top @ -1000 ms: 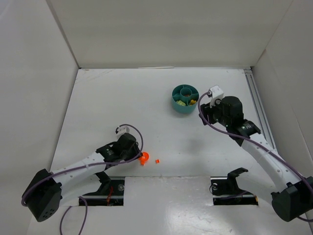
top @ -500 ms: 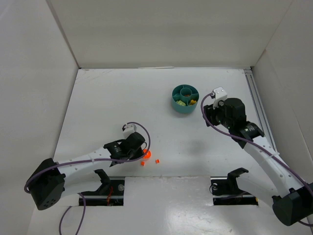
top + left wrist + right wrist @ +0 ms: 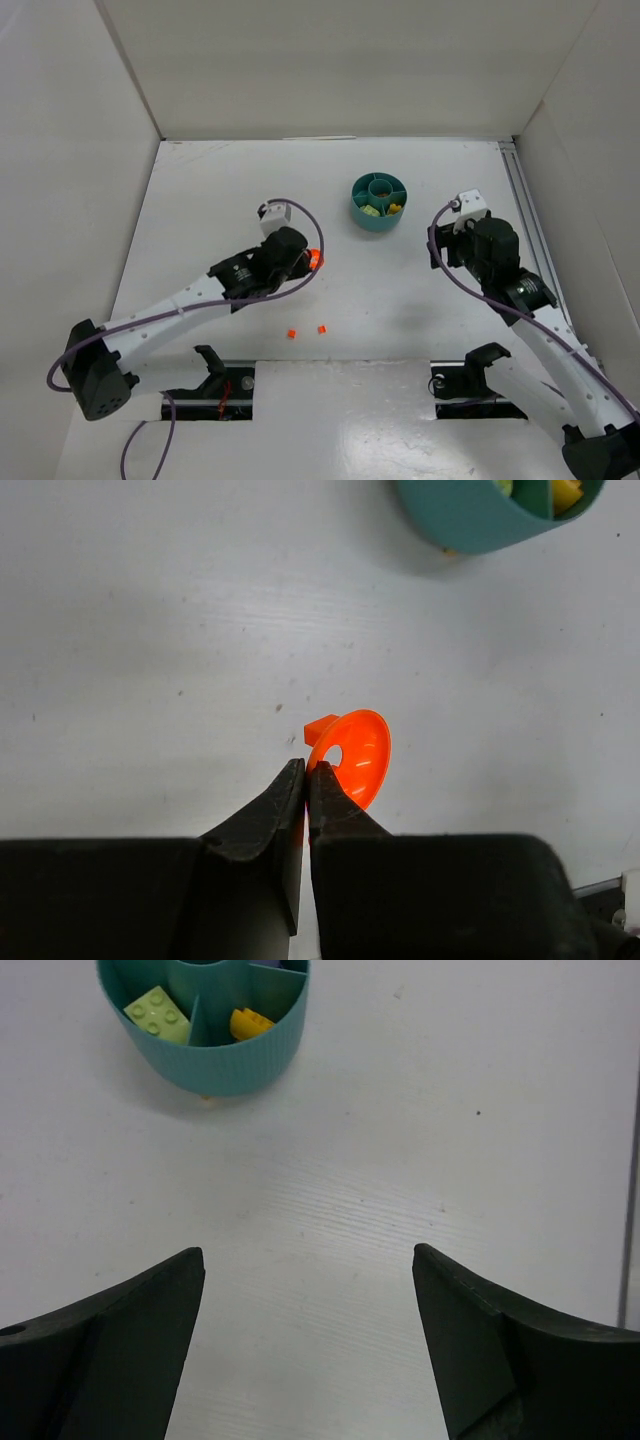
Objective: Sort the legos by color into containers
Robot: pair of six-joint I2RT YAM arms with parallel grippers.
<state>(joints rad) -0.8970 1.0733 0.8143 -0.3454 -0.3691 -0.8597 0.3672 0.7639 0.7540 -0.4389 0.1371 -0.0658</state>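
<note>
My left gripper (image 3: 308, 262) is shut on a round orange lego piece (image 3: 352, 755), held above the table left of and below the teal tub (image 3: 379, 202). The piece (image 3: 314, 259) pokes out past the fingertips (image 3: 296, 780). Two small orange-red bricks (image 3: 291, 333) (image 3: 322, 328) lie on the table near the front edge. The tub (image 3: 205, 1030) holds a pale green brick (image 3: 158, 1013) and a yellow brick (image 3: 250, 1023) in separate wedges. My right gripper (image 3: 305, 1260) is open and empty, just below and right of the tub. The tub's edge shows at the top of the left wrist view (image 3: 470, 520).
White walls enclose the table on three sides. A metal rail (image 3: 525, 215) runs along the right edge. Two black mounts (image 3: 215, 365) (image 3: 470, 375) sit at the near edge.
My left gripper lifted the round orange piece from beside the two small bricks and carried it up and right toward the tub. My right arm drew back to the right, away from the tub.
</note>
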